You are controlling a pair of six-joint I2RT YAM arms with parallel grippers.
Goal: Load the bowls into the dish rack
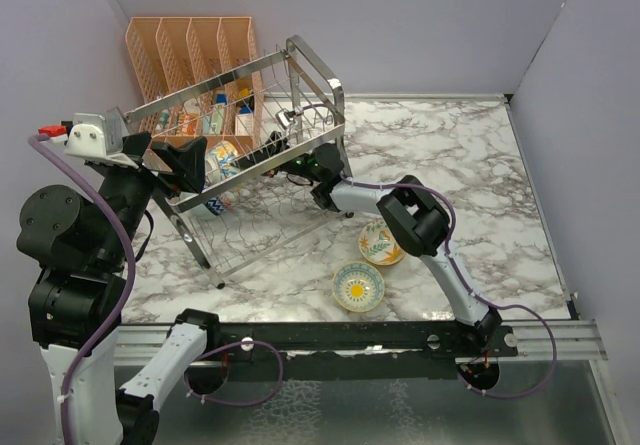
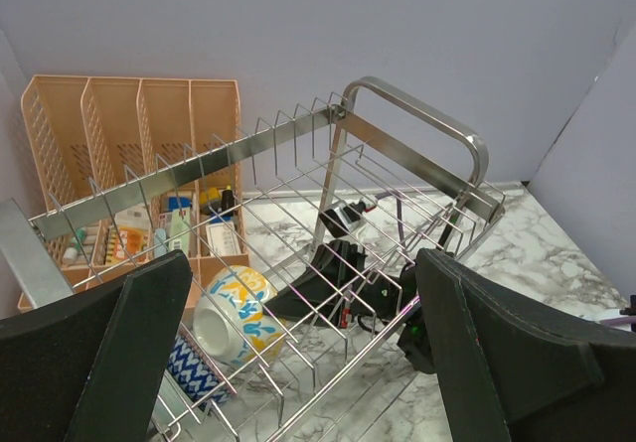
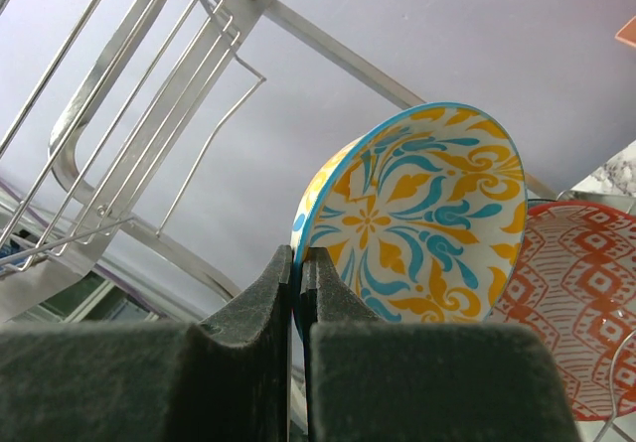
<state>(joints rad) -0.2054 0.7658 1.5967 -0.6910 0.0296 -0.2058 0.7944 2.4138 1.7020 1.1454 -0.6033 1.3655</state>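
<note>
Inside the chrome wire dish rack (image 1: pixel 315 65), upper left of the top frame, the right end effector (image 3: pixel 297 263) is clenched on the rim of a yellow-and-blue patterned ceramic bowl (image 3: pixel 417 214). The left end effector (image 2: pixel 298 263) stands spread, empty. Lower centre, a green-leafed cream bowl (image 1: pixel 381 242) and a yellow-centred cream bowl (image 1: pixel 358 286) lie on the marble desk (image 1: pixel 450 155).

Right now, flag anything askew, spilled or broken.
Nothing spilled or broken. The dish rack sits skewed to the table's edges, before the peach organiser. The right fingers pinch a patterned bowl inside it; the floral bowl and yellow-centred bowl stand upright on the table.
</note>
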